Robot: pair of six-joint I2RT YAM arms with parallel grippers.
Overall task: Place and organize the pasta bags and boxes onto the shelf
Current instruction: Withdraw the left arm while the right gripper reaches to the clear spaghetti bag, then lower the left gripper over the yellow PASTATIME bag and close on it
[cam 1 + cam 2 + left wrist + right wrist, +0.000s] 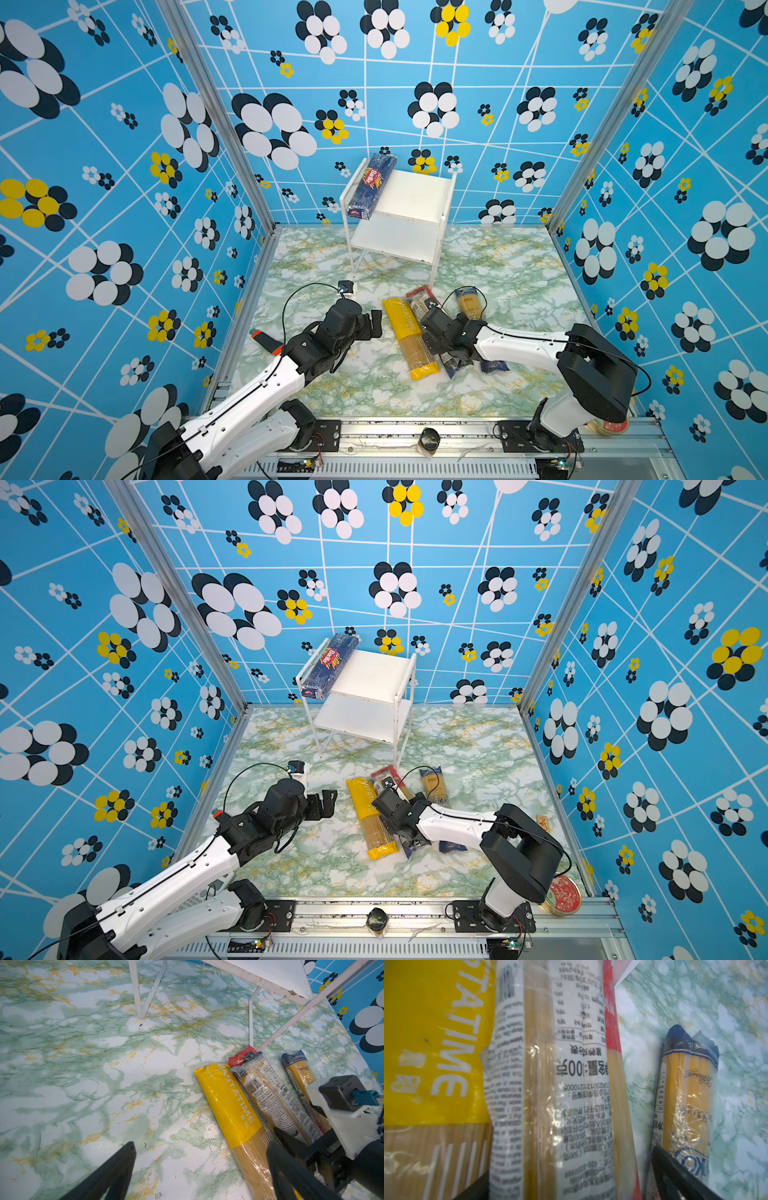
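One box (371, 187) on your shelf (415, 193), four bags (405, 332) on the table (353, 386) — left gripper (372, 324) gapes empty, right gripper (566, 1169) straddles two, unclosed.

Both top views: bright, even, diffuse light from above; colours saturated. Shadows on bench (374, 386) soft, faint, close under arms. Little wide-angle bend: wall lines and frame posts run nearly straight. Left wrist view: sharp mid-field, pale sheen on bench, glints on yellow bag (226, 1103) film. Right wrist view: very close, soft focus; print on white-labelled bag (571, 1105) smeared, specular streaks on plastic, far bench hazy.
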